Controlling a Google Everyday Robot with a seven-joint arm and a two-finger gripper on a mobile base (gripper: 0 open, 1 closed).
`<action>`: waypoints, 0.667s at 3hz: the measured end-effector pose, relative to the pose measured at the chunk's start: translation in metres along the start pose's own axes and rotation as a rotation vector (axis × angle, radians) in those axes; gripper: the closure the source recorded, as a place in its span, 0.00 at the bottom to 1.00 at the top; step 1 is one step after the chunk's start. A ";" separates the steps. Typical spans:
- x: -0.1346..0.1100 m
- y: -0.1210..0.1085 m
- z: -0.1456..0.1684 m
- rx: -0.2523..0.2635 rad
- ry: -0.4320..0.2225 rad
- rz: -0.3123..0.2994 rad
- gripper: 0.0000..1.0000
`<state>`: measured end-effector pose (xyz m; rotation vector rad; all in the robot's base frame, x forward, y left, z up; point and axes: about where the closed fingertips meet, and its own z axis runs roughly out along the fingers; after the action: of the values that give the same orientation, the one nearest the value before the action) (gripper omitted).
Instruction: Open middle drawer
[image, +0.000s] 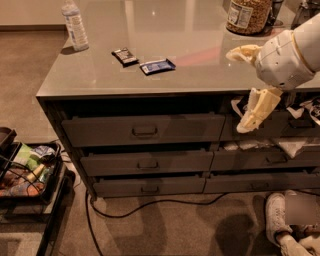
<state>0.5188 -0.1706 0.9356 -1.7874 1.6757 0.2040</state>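
Grey drawer chest with bare carpet in front, arm at its right end.
A cluttered cart (30, 172) crowds the chest's left corner, and a cable (150, 204) trails along its foot. The middle drawer (147, 163) sits in the second row, left column. The gripper (235, 92), fingers spread wide and empty, hangs up and right of it at the countertop (200, 45) edge.

The tool (235, 91) hangs before the upper right drawer (229, 134), partly hiding it; the jar (248, 15) is cropped above.
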 end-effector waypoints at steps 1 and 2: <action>0.003 0.011 0.043 -0.081 0.033 -0.086 0.00; 0.019 0.034 0.094 -0.161 0.018 -0.121 0.00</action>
<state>0.5205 -0.1317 0.8416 -2.0079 1.5958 0.2767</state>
